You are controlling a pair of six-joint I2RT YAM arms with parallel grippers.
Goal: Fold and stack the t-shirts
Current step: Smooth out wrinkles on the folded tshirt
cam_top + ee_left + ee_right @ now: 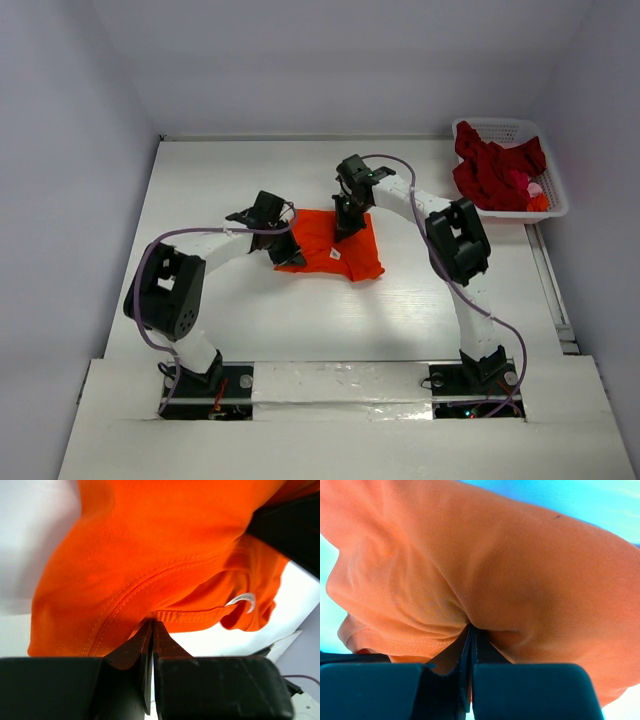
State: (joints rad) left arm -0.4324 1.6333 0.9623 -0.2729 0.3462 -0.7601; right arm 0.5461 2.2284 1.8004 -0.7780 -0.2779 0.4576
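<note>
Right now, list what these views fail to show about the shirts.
- Top view: the dark red shirts heaped in the basket overlap; count unclear.
- Top view: the left gripper and right gripper cover parts of the orange t-shirt; folds unclear.
- Left wrist view: the neck label is curled and too small to read.
- Right wrist view: cloth fills most of the frame, hiding part of the shirt's outline.

Seen from above, the left claw (285,254) and the right claw (344,228) have their fingertips hidden under their own housings at the orange t-shirt (330,250). Both wrist views cut the shirt off at the frame edge. Its white neck label (242,600) is too small to read. In the basket (560,205), the dark red t-shirts (490,170) lie heaped, their number unclear; a pink scrap (522,183) among them is too small to identify.
</note>
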